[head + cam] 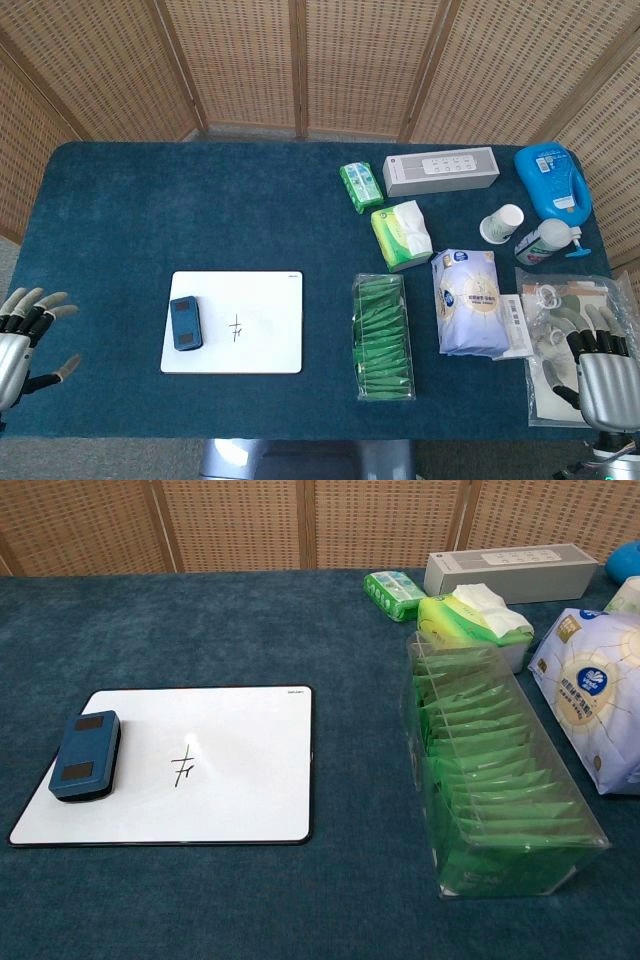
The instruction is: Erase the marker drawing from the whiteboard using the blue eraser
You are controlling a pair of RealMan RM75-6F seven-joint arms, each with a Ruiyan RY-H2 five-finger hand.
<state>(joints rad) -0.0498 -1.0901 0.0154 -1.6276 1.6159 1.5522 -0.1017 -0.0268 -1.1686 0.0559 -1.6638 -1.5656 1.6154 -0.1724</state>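
Observation:
A white whiteboard (260, 330) (240, 780) lies flat on the blue tablecloth, left of centre. A small black marker drawing (236, 328) (183, 766) sits near its middle. The blue eraser (186, 323) (86, 755) rests on the board's left part, apart from the drawing. My left hand (22, 335) hovers at the far left table edge, fingers spread, holding nothing, well left of the board. My right hand (600, 365) is at the front right corner over a clear bag, fingers apart and empty. Neither hand shows in the chest view.
A clear box of green packets (382, 337) (490, 780) stands right of the board. Further right lie a white-blue tissue pack (470, 300), a clear bag (560, 345), a green tissue pack (401, 234), a small green pack (360, 186), a grey box (441, 171), a paper cup (502, 223) and a blue jug (552, 180).

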